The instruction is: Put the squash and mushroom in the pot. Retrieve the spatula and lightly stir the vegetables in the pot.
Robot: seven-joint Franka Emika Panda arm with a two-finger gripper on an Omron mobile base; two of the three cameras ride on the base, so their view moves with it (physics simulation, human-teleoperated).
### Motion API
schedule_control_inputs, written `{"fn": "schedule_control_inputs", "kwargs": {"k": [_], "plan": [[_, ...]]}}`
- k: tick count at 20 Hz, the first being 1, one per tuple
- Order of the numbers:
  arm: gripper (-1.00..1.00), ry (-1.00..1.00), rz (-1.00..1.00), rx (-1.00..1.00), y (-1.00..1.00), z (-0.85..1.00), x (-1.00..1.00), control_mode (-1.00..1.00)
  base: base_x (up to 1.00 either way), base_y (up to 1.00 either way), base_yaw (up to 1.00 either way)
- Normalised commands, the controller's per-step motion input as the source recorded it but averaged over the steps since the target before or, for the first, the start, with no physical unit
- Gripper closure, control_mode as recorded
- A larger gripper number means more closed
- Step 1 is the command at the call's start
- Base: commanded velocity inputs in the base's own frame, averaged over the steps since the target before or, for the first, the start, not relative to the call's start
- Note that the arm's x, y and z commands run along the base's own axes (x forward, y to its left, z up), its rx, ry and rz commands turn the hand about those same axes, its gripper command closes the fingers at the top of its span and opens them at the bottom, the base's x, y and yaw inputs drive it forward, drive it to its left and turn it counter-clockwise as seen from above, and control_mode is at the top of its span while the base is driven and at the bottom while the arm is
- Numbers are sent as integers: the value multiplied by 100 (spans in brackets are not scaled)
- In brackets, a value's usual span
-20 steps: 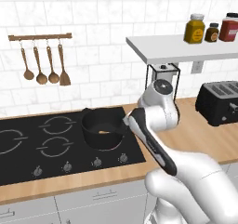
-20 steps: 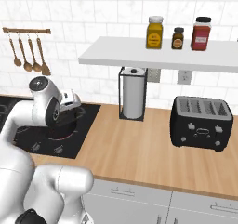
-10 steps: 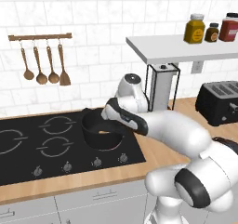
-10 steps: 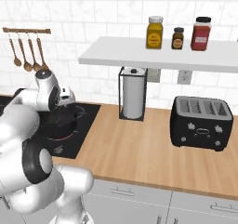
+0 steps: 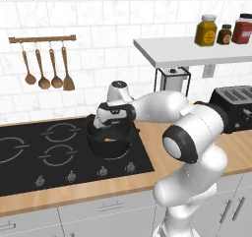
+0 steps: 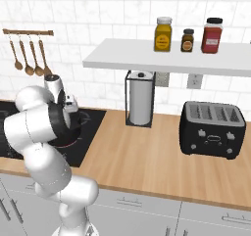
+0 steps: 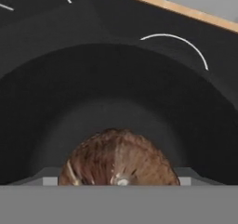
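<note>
The pot (image 5: 111,141) sits on the hob (image 5: 29,157), on the burner nearest the counter (image 6: 147,154). The gripper (image 5: 114,119) hangs over its mouth with jaws spread wide, gripping a mushroom. The brown mushroom (image 7: 119,160) is held over the pot just under the hand

pot (image 5: 110,145): black, inside and out
mushroom (image 7: 118,160): brown cap with fine darker and paler streaks
stove (image 5: 29,157): black glass with thin white burner rings
table (image 6: 147,156): light wood grain
wall (image 5: 98,44): white tiles
toaster (image 6: 212,129): black
jars (image 6: 163,34): amber, dark brown and red
hanging spoons (image 5: 44,69): brown wood
arm (image 5: 167,105): white with dark joints
</note>
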Motion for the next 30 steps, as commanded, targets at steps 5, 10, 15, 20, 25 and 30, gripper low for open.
{"fn": "schedule_control_inputs", "kwargs": {"k": [5, 10, 15, 20, 25, 30], "plan": [[100, -3, -8, -8, 13, -65, 4, -100, 0, 0, 0], [-100, -1, -9, -3, 0, -21, 1, -100, 0, 0, 0], [-100, 0, -6, 1, -4, 31, 0, -100, 0, 0, 0], [-100, 1, -8, 2, -2, 29, 0, -100, 0, 0, 0], [-100, -1, -2, 1, -6, 43, -25, -100, 0, 0, 0], [-100, -5, -6, 9, -53, 99, -95, -100, 0, 0, 0]]}}
